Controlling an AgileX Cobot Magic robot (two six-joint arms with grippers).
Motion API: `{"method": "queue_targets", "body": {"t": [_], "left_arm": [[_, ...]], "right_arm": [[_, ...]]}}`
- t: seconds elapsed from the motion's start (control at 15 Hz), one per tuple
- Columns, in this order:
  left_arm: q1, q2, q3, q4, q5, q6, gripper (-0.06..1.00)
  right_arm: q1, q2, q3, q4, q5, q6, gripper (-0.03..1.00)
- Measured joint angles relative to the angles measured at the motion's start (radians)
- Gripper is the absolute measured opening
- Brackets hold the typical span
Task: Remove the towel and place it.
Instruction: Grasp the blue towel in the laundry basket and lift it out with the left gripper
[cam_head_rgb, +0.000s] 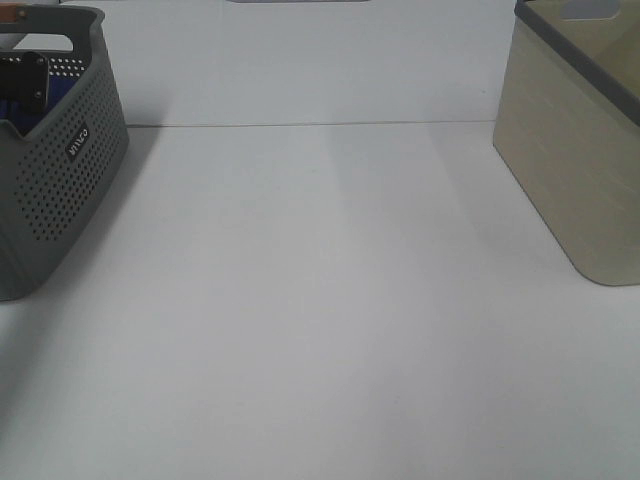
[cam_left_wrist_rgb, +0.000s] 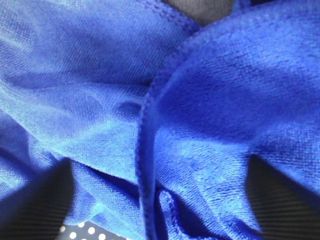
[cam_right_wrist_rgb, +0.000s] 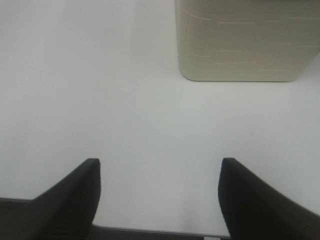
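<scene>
Grasp step, I judge: my left gripper (cam_left_wrist_rgb: 160, 162) sits in the grey basket (cam_head_rgb: 70, 190), jaws wide astride the towel (cam_left_wrist_rgb: 100, 75); next, pinch a fold and lift.

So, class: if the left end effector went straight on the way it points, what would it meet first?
The blue towel, bunched directly ahead of the left end effector; contact depth is unclear.

Bright, even light w/ soft shadows; left wrist view blurry close-up.
</scene>
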Motion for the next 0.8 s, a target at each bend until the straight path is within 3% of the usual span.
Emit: {"method": "queue_targets", "body": {"t": [0.2,0.27,0.8], "left_arm": [[0.012,0.0,0.0,0.005,-0.001,-0.022,0.1],[0.014,0.0,0.0,0.013,-0.001,-0.045,0.02],[0.016,-0.044,0.0,0.022,-0.02,-0.073,0.0]], "right_arm": [[0.0,0.0,0.0,0.0,0.0,0.0,0.67],[0.0,0.0,0.0,0.0,0.0,0.0,0.67],[0.0,0.0,0.0,0.0,0.0,0.0,0.66]]}}
